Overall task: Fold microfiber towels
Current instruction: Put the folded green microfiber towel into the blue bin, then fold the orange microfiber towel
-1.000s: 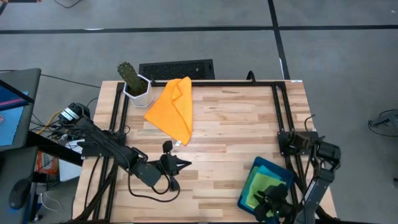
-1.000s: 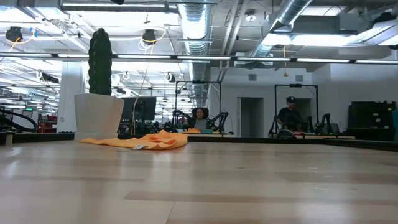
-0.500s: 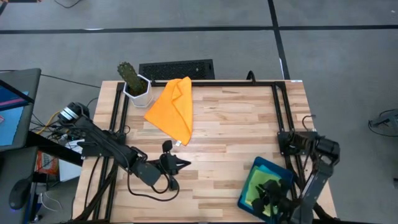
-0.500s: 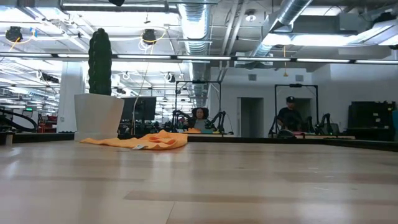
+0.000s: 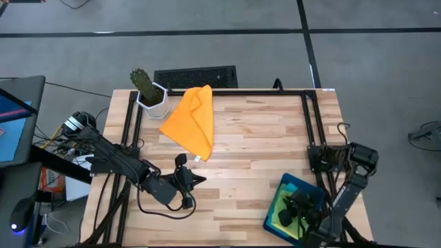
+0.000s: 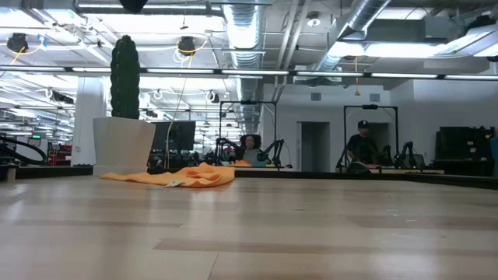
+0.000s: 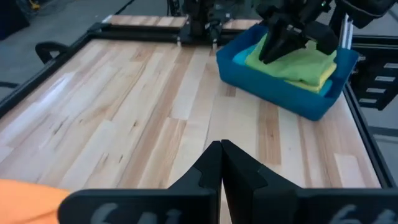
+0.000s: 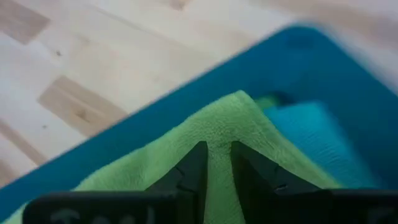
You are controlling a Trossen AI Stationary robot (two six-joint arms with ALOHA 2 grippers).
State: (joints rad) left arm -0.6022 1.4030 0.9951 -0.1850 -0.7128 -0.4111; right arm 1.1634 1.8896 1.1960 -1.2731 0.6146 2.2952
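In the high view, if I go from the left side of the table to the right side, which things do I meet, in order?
Cactus in a white pot → orange towel → left gripper, shut, empty → right gripper over the green towel in the blue tray.

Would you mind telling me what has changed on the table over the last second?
The right gripper moved a little further inward over the blue tray, its fingers now on the green towel. The left gripper shifted slightly. The orange towel and cactus pot stayed put.
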